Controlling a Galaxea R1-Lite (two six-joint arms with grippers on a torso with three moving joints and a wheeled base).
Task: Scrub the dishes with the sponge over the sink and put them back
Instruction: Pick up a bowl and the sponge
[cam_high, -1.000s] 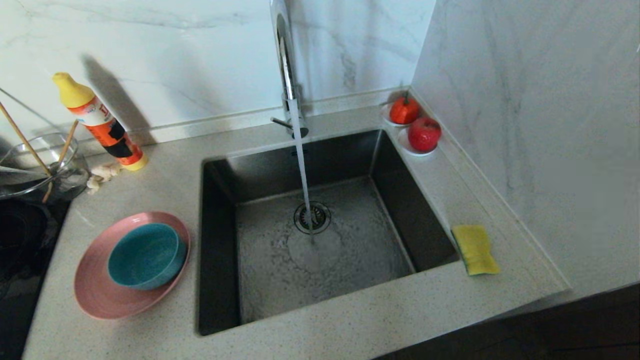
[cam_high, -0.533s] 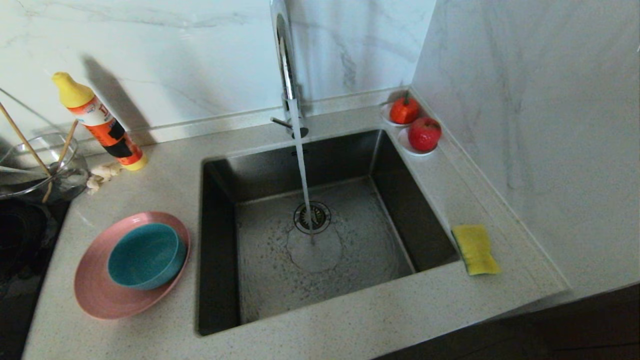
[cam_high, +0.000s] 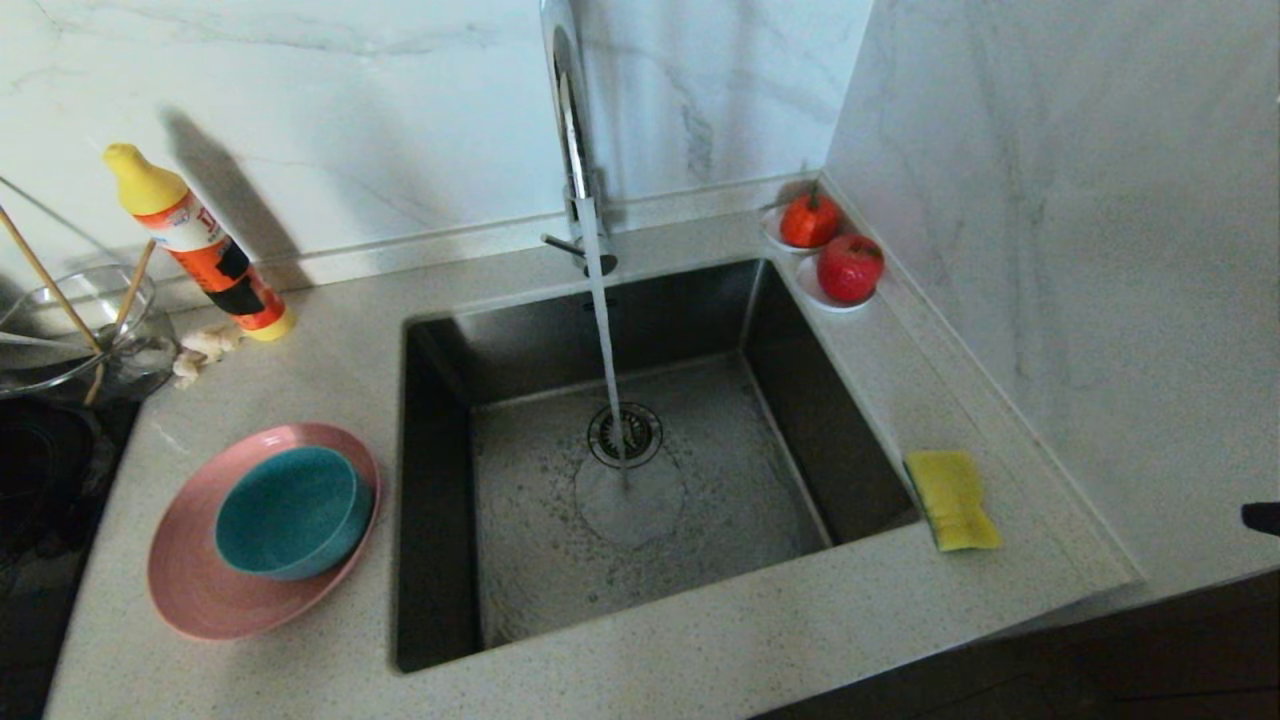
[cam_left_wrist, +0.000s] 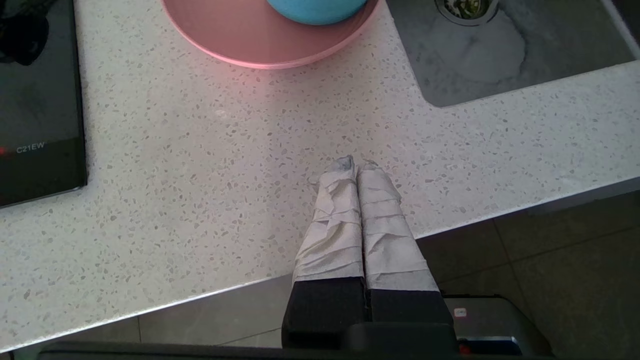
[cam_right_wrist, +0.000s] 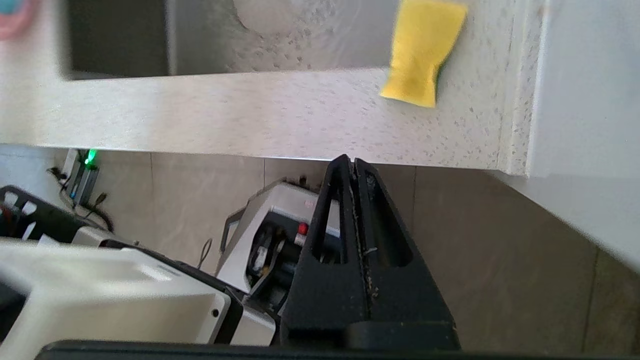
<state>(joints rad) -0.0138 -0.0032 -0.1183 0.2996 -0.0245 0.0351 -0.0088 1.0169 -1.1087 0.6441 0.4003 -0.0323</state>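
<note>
The teal bowl (cam_high: 290, 510) sits in the pink plate (cam_high: 200, 590) on the counter left of the sink (cam_high: 440, 400). Water runs from the tap (cam_high: 570, 120) onto the drain. Two chopsticks (cam_high: 45, 280) lean in a glass bowl at the far left. The yellow sponge (cam_high: 950, 498) lies on the ledge right of the basin. My right gripper (cam_right_wrist: 354, 161) is shut and empty, below the counter's front edge, short of the sponge (cam_right_wrist: 422, 52). Its dark tip (cam_high: 1262, 517) shows at the right edge. My left gripper (cam_left_wrist: 356, 162), shut and empty, hangs over the counter's front near the plate (cam_left_wrist: 240, 40).
An orange bottle with a yellow cap (cam_high: 200, 250) stands at the back left beside the glass bowl (cam_high: 80, 340). Two saucers with red fruit (cam_high: 848, 268) sit at the sink's back right corner. A black hob (cam_high: 40, 480) borders the left. A marble wall (cam_high: 1050, 250) closes the right side.
A dark tip of my right arm has come into the head view at the right edge. The dishes, the sponge and the left arm have not moved.
</note>
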